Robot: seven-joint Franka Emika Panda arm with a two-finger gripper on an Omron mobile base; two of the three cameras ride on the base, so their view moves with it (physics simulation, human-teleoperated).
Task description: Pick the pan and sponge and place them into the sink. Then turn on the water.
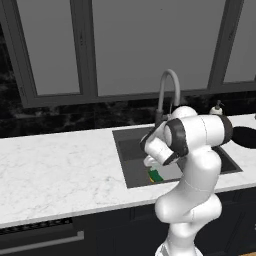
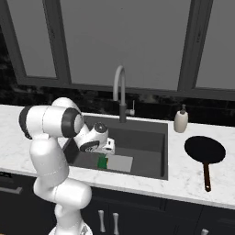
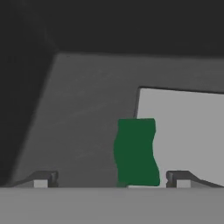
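The sponge [image 3: 135, 151], dark green on top, lies on the floor of the sink [image 3: 83, 109], overlapping the left edge of the lighter grey patch. My gripper [image 3: 111, 180] hangs open just above it, one fingertip on each side and neither touching it. From the base views the hand [image 2: 106, 148] reaches down into the sink [image 2: 147, 137], with the sponge [image 2: 102, 162] under it. The same sponge [image 1: 155, 176] shows below the hand in the left base view. The black pan [image 2: 204, 150] rests on the counter right of the sink, its handle pointing toward the front edge. The water is out of view.
A curved grey faucet [image 2: 120, 92] stands behind the sink. A soap bottle [image 2: 181, 120] sits at the sink's back right corner. White marble counter [image 1: 60, 165] stretches wide to the left of the basin. Windows and a dark backsplash close off the back.
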